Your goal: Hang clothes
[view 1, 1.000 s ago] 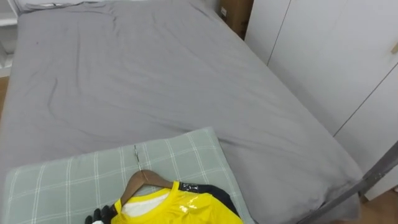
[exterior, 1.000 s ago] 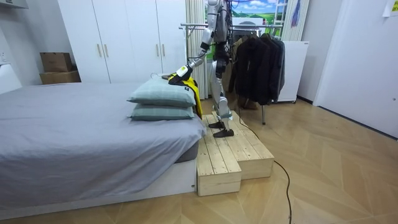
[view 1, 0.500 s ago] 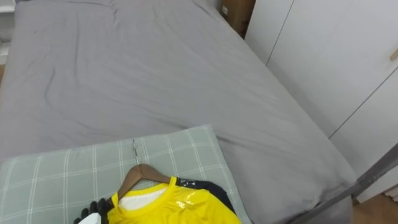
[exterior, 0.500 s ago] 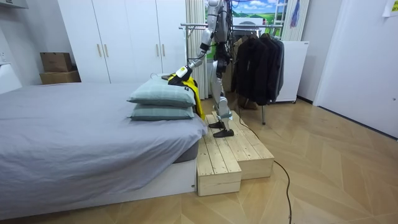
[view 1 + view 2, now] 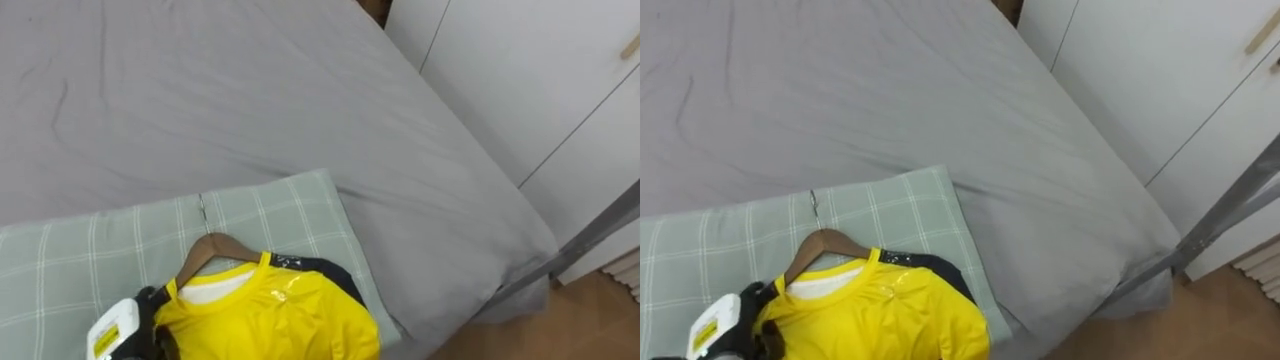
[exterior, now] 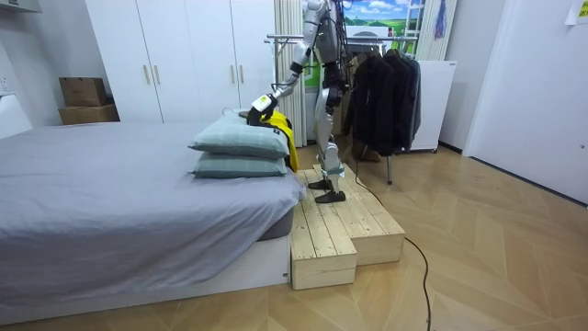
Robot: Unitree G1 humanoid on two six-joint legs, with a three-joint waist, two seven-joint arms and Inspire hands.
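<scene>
Left robot hand starting to close beside hanger; yellow shirt lying on pillow, likely bound for rail.

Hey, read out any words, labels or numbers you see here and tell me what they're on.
Nothing is readable.
Yellow shirt: small pale marks near the neck, too small to read.
White tag on the left hand: faint marks, too blurred to read.

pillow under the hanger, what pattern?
Pale green with a white check: the pillow shows best in the left eye view.
</scene>
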